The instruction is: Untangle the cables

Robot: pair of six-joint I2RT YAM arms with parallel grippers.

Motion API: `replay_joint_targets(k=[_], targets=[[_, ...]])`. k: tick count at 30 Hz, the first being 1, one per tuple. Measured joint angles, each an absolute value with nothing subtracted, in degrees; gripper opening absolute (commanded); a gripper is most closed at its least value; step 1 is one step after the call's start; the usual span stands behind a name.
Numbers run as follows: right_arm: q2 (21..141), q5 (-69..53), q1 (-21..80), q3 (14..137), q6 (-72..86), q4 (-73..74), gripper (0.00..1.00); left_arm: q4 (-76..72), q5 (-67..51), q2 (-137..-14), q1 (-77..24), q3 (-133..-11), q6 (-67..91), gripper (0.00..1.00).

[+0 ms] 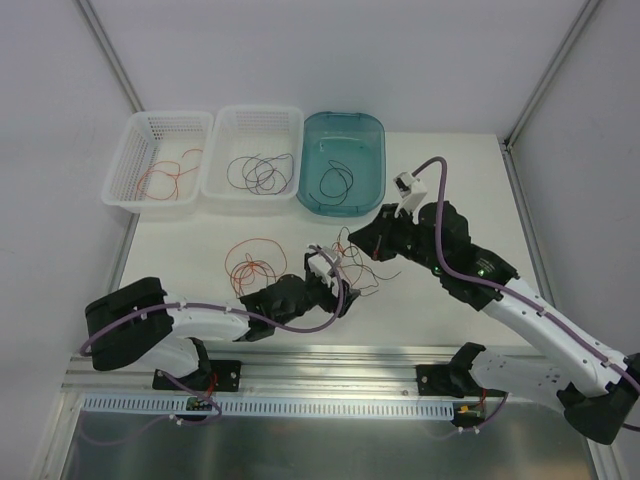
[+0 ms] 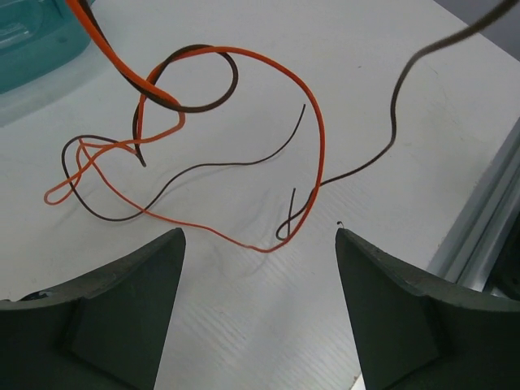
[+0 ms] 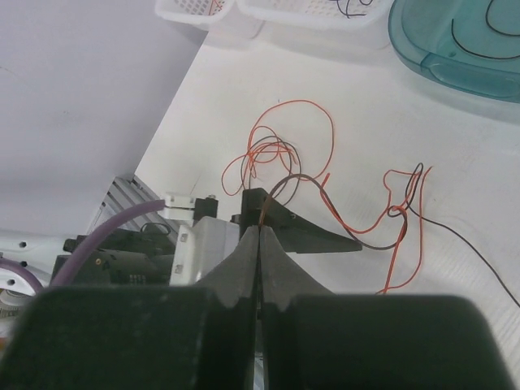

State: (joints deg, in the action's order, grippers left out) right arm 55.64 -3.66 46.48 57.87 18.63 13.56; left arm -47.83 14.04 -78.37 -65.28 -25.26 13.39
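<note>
Left wrist view shows my left gripper (image 2: 258,244) spread before the tangled cables (image 2: 322,146) lying mid-table (image 2: 244,325), right gripper (image 3: 260,231) pinching one strand aloft; I judge closing on a single orange loop, then parting slowly, best.

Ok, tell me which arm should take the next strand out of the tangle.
Left. The left gripper hangs open just above the cables, with loose orange and black loops between its fingers. The right gripper is shut on strands of the tangle, so it is occupied.
</note>
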Motion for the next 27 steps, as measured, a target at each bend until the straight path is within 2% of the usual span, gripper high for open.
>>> replay_joint_targets(k=[4, 7, 8, 9, 10, 14, 18, 23, 27], targets=[[55.75, -3.29, 47.22, 57.87, 19.0, 13.21, 0.01, -50.5, 15.27, -82.0, -65.28, -26.63, 12.29, 0.67], [55.92, -3.03, 47.57, 57.87, 19.14, 13.02, 0.01, -52.56, 15.59, -84.55, -65.28, -28.51, 11.44, 0.52], [55.96, -2.92, 47.64, 57.87, 19.16, 13.04, 0.01, -53.15, 15.62, -85.21, -65.3, -28.99, 11.22, 0.43], [55.99, -2.79, 47.68, 57.87, 19.16, 13.04, 0.01, -53.74, 15.66, -85.6, -65.3, -29.32, 11.11, 0.14], [55.99, -2.59, 47.7, 57.87, 19.14, 13.06, 0.01, -54.33, 15.79, -85.91, -65.32, -29.47, 10.98, 0.0], [55.55, 0.43, 47.77, 57.84, 18.44, 14.24, 0.01, -54.89, 17.41, -85.65, -65.32, -29.06, 10.52, 0.0], [51.44, 7.38, 46.48, 57.36, 16.21, 18.5, 0.01, -49.28, 22.17, -78.7, -65.32, -25.08, 11.55, 0.0], [42.94, 15.09, 37.06, 55.59, 13.8, 23.86, 0.01, -32.47, 34.46, -62.61, -64.95, -23.7, 15.2, 0.0], [38.76, 19.38, 28.45, 53.89, 12.53, 28.84, 0.01, -16.71, 39.59, -53.3, -60.71, -25.47, 19.77, 0.0]])
